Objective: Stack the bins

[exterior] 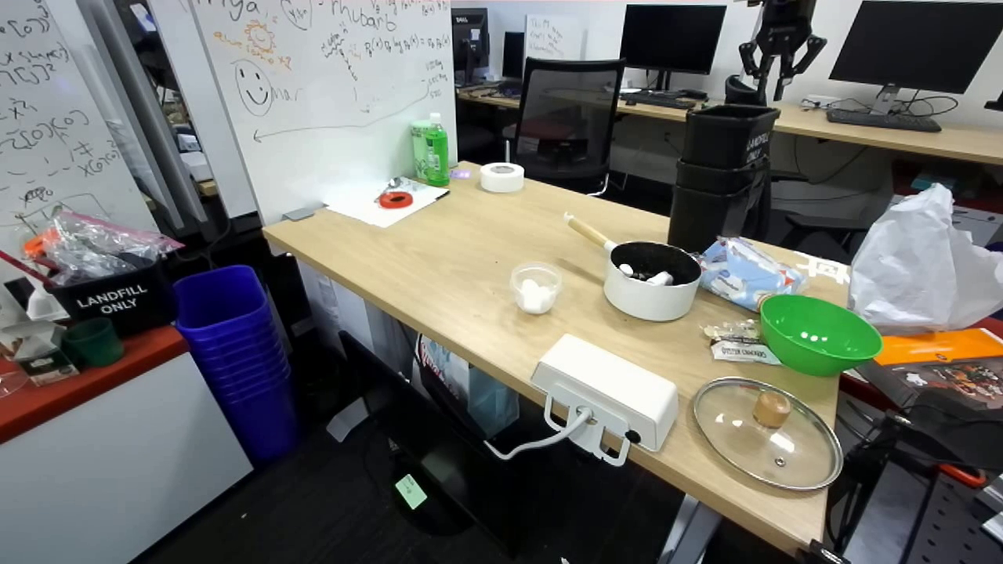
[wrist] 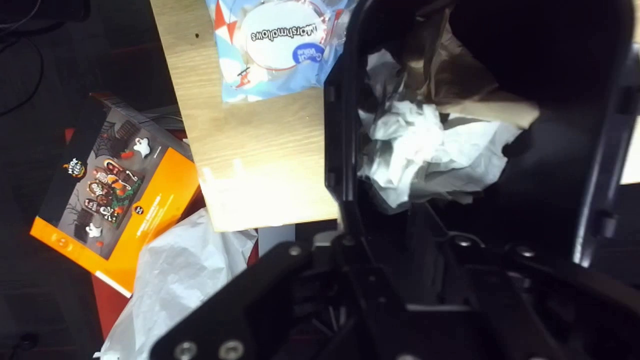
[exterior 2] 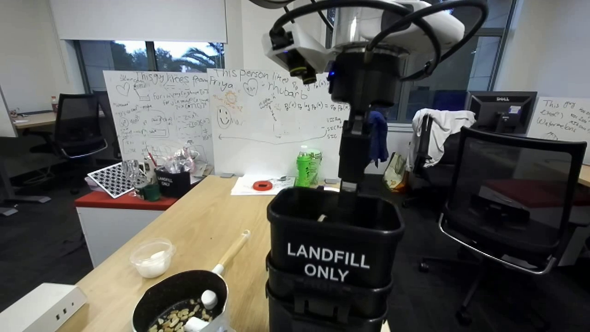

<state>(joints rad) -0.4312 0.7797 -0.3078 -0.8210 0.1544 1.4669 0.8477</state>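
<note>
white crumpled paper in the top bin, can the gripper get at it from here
Probably yes: the top bin has no lid, the gripper looks open near its rim, and most of the white paper lies uncovered. Brown paper lies alongside; depth is hard to judge.

The arm (exterior 2: 447, 30) is white, its hand (exterior: 769, 92) and cables (exterior 2: 481, 16) black.

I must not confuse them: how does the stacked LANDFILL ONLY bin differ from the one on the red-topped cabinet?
The stacked bin sits nested in another black bin; the cabinet bin stands on the red-topped cabinet. Papery waste lies below the stacked bin's rim; clear plastic rises above the cabinet bin's. Both are black, lettered in white.
</note>
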